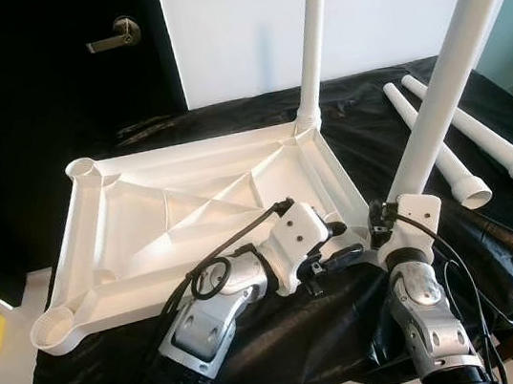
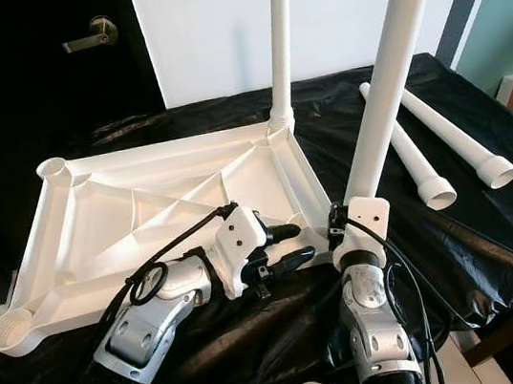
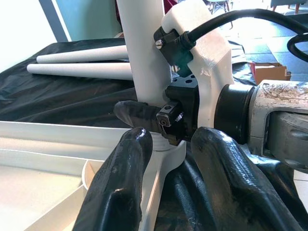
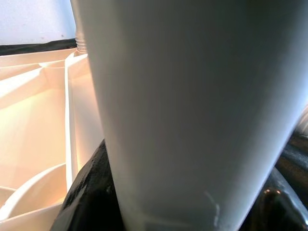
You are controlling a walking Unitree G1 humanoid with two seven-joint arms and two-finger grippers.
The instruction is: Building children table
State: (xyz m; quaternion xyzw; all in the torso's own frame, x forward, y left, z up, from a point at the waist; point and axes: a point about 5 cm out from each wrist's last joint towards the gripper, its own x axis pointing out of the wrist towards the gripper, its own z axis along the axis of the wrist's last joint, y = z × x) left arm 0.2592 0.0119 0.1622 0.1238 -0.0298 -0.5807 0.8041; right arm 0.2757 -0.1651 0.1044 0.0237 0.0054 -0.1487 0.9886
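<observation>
White plastic leg stands nearly upright in the right gripper, clamped at its foot just over the tabletop's near socket (left gripper, fingers parted, waits right beside it).

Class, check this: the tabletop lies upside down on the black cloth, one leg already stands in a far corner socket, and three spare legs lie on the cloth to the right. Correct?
Not quite: two spare legs lie there, as the left eye view shows. The rest stands: tabletop upside down, one leg standing in its far corner socket.
</observation>
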